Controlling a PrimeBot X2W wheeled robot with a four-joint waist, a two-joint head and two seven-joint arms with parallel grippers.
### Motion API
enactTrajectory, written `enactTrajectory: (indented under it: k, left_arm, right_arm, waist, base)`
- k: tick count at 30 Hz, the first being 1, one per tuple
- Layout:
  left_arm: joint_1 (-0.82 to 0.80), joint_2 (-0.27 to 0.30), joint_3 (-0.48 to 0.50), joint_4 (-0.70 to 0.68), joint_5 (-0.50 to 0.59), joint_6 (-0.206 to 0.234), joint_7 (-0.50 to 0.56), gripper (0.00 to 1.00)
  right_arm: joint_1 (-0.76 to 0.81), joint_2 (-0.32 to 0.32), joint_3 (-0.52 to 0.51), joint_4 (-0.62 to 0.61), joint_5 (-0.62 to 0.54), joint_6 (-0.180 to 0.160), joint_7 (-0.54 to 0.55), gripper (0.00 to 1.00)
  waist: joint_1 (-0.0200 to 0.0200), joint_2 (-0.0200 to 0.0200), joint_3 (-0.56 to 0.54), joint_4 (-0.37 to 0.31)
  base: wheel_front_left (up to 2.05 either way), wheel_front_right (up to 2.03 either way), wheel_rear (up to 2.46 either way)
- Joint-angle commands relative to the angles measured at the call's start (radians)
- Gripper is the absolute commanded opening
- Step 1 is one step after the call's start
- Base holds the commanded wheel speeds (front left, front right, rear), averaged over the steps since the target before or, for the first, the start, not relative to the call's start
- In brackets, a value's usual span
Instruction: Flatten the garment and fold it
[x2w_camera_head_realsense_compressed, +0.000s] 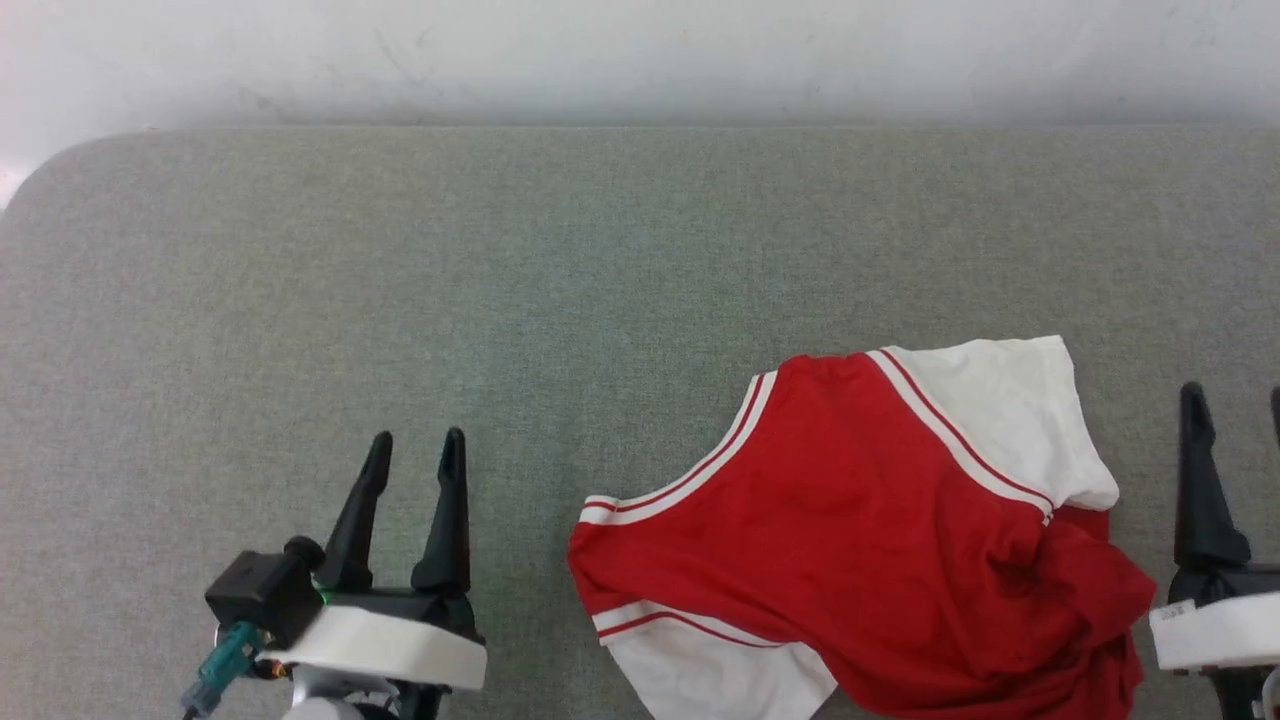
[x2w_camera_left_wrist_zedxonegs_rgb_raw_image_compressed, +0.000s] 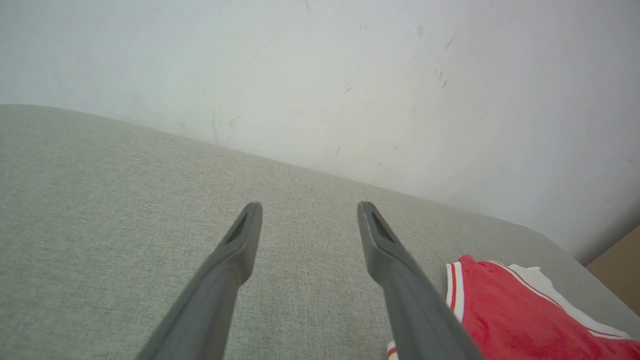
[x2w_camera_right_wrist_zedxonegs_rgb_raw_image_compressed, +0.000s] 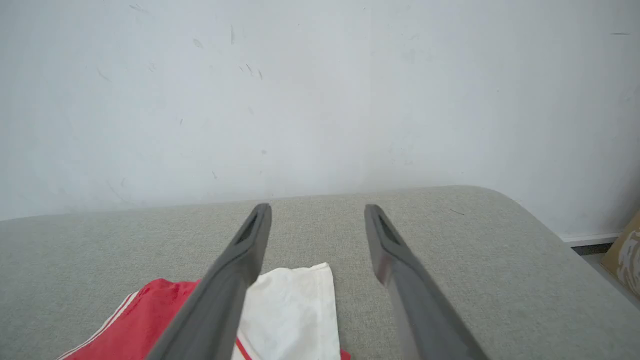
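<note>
The garment (x2w_camera_head_realsense_compressed: 860, 520) lies crumpled on the grey padded table (x2w_camera_head_realsense_compressed: 500, 280), at the near right. Its red body is bunched toward the right, one white sleeve points to the far right and another lies at the near edge. No print is visible. My right gripper (x2w_camera_head_realsense_compressed: 1234, 395) stands open just right of the garment, apart from it, with nothing between its fingers. In the right wrist view that gripper (x2w_camera_right_wrist_zedxonegs_rgb_raw_image_compressed: 317, 210) is open above the white sleeve (x2w_camera_right_wrist_zedxonegs_rgb_raw_image_compressed: 295, 310). My left gripper (x2w_camera_head_realsense_compressed: 418, 440) is open and empty, left of the garment (x2w_camera_left_wrist_zedxonegs_rgb_raw_image_compressed: 500, 310); the left wrist view shows it (x2w_camera_left_wrist_zedxonegs_rgb_raw_image_compressed: 307, 210) over bare table.
A pale wall (x2w_camera_head_realsense_compressed: 640, 60) runs right behind the table's far edge. The table's rounded corners (x2w_camera_head_realsense_compressed: 60, 160) show at the far left and, in the right wrist view, at the right (x2w_camera_right_wrist_zedxonegs_rgb_raw_image_compressed: 500, 195). A brown box (x2w_camera_right_wrist_zedxonegs_rgb_raw_image_compressed: 625, 250) stands on the floor beyond the right end.
</note>
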Motion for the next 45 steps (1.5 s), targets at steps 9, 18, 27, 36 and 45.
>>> enactTrajectory:
  k: [9,18,27,36,45]
  left_arm:
    - [0.039,0.006,-0.040,-0.007,0.066,-0.001,0.019,1.00]
    - [-0.096,0.095,-0.223,-0.046,0.063,-0.007,0.444,1.00]
    - [-0.146,0.136,-0.309,-0.052,-0.004,-0.002,0.858,1.00]
    - [-0.162,0.131,-0.305,-0.032,-0.021,0.019,0.877,0.00]
    - [-0.398,0.286,-0.254,-0.049,-0.003,-0.002,0.815,0.00]
  right_arm:
    - [0.039,0.006,0.024,0.189,0.029,-0.001,-0.215,1.00]
    - [0.006,0.006,-0.004,0.217,0.000,-0.001,-0.234,1.00]
    - [-0.012,0.006,0.018,0.234,0.007,-0.001,-0.236,1.00]
    - [-0.035,0.006,0.021,0.245,0.010,-0.001,-0.241,1.00]
    - [-0.062,0.006,0.014,0.216,0.004,-0.001,-0.236,1.00]
  waist:
    - [0.0000,-0.0002,-0.018,-0.010]
    - [0.0000,-0.0002,-0.001,-0.003]
    - [0.0000,-0.0002,0.043,-0.010]
    - [0.0000,-0.0002,0.071,-0.040]
    - [0.0000,-0.0002,0.158,-0.079]
  base:
    - [0.00,0.00,0.00]
    - [0.00,0.00,0.00]
    - [0.00,0.00,0.00]
    - [0.00,0.00,0.00]
    - [0.00,0.00,0.00]
